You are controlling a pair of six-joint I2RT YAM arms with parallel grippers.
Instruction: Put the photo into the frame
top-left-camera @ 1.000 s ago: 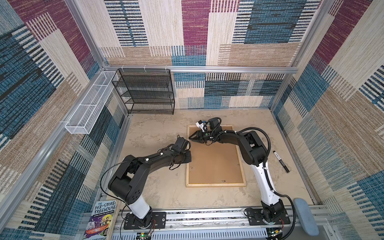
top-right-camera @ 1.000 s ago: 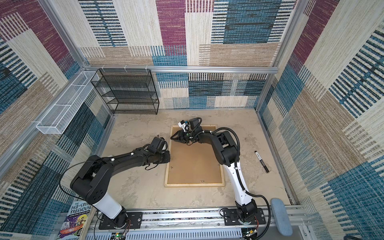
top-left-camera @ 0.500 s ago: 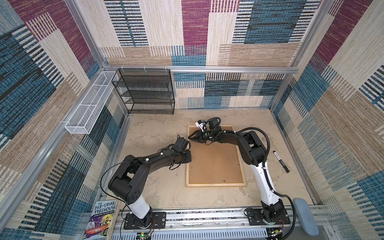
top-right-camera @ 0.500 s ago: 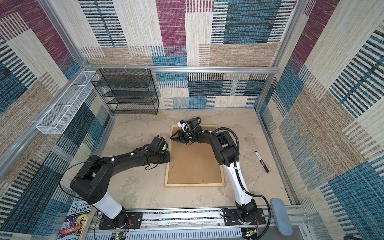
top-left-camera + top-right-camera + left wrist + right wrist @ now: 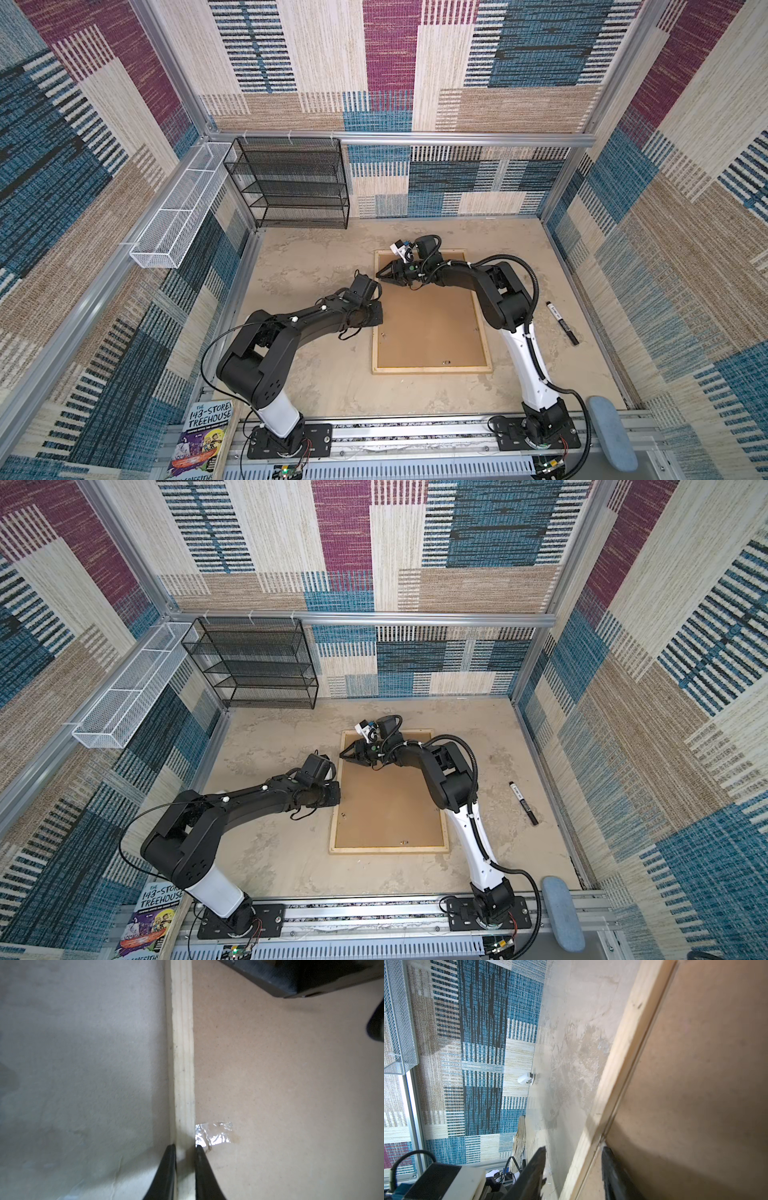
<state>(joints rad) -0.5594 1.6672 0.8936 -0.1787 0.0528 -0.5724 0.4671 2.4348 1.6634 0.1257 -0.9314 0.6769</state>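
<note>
- Brown fibreboard backing board (image 5: 428,320) fills the large rectangular frame (image 5: 432,369) of thin pale wood strips, which lies flat and back-up in the middle of the mottled beige table (image 5: 316,266).
- The photo is not visible in any view. It may lie under the backing board, but that cannot be told.
- The left tool (image 5: 185,1147) is clamped on the frame's left rail about halfway along, one finger on the outer face and one on the inner, just beside a crinkled silvery patch of tape (image 5: 214,1133) on the board.
- The right tool (image 5: 574,1149) straddles the same rail near its far corner with its jaws apart. One finger sits at the seam between rail and board, and the other hangs over the table, clear of the wood.
- Step in hand, as I judge it: taking hold of the frame by one long side, either to raise or turn it or to get at the backing.
- The next move calls for the right tool to close on the rail. Both arms then need to lift together and evenly, because the thin strip could twist and the board could slip out.
</note>
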